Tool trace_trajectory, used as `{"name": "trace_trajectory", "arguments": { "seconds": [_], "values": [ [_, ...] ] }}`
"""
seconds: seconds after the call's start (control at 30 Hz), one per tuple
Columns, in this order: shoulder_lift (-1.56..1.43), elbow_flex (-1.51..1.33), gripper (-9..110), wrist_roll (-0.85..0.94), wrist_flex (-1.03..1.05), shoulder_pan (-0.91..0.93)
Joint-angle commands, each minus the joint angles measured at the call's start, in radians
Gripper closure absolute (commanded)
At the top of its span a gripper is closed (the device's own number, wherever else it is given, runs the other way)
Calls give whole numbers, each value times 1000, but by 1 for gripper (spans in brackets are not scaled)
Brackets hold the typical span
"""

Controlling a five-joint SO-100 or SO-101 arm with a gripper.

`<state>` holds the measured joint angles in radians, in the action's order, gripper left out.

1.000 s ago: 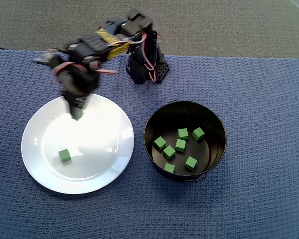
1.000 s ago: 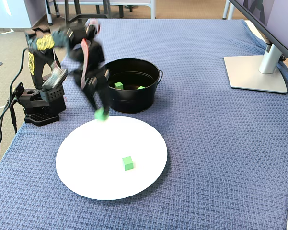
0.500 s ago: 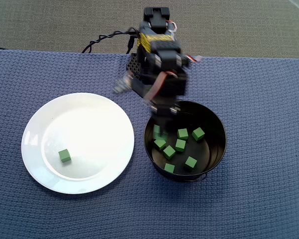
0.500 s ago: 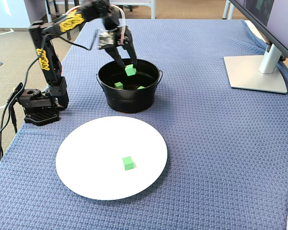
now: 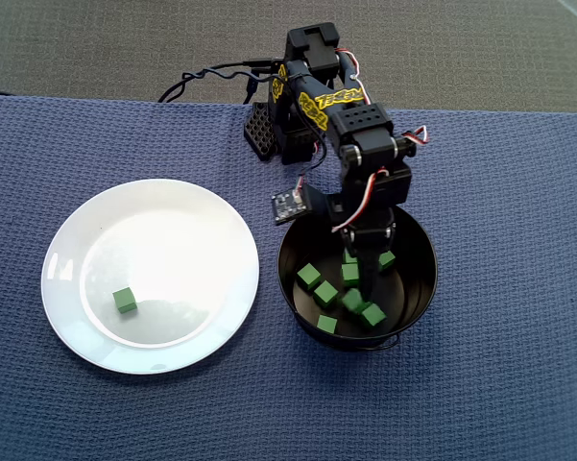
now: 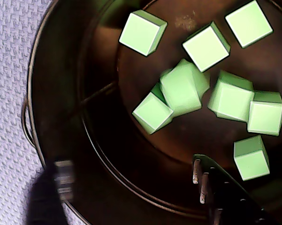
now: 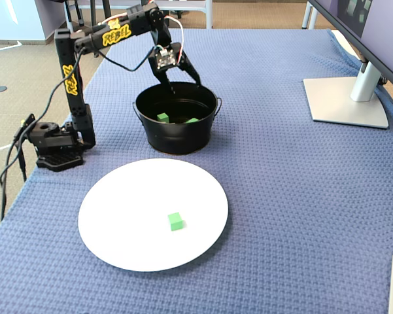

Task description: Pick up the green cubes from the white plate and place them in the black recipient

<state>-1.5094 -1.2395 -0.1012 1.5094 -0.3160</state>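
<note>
Reaching over the black recipient [image 5: 415,288], the arm holds its end effector [image 7: 182,80] above the pot mouth, jaws spread and empty, so a released cube falls among the green cubes [image 6: 180,87] inside. One last cube [image 5: 125,300] sits at 8 o'clock on the white plate [image 5: 211,211].

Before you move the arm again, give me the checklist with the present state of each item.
1. Gripper empty: ok, jaws spread, nothing between them in the wrist view.
2. Green cubes inside the black pot: ok, several lie on its bottom.
3. Fingertips above the pot rim: not ok, they hang at or below it; lift first.
4. Work left on the white plate: ok, one lone cube lies away from the rim.
5. Cloth between pot and plate free: ok.
</note>
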Motion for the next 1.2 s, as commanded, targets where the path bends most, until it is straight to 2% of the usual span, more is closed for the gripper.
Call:
{"name": "trace_trajectory", "arguments": {
  "seconds": [0.0, 0.13, 0.3, 0.57, 0.93, 1.17],
  "values": [
    [-69, 71, 66, 51, 32, 52],
    [-87, 193, 67, 164, 109, 229],
    [21, 428, 68, 414, 210, 518],
    [198, 397, 71, 565, 97, 882],
    [541, 439, 70, 828, -20, 1023],
    [594, 468, 70, 1005, -72, 1028]
  ]
}}
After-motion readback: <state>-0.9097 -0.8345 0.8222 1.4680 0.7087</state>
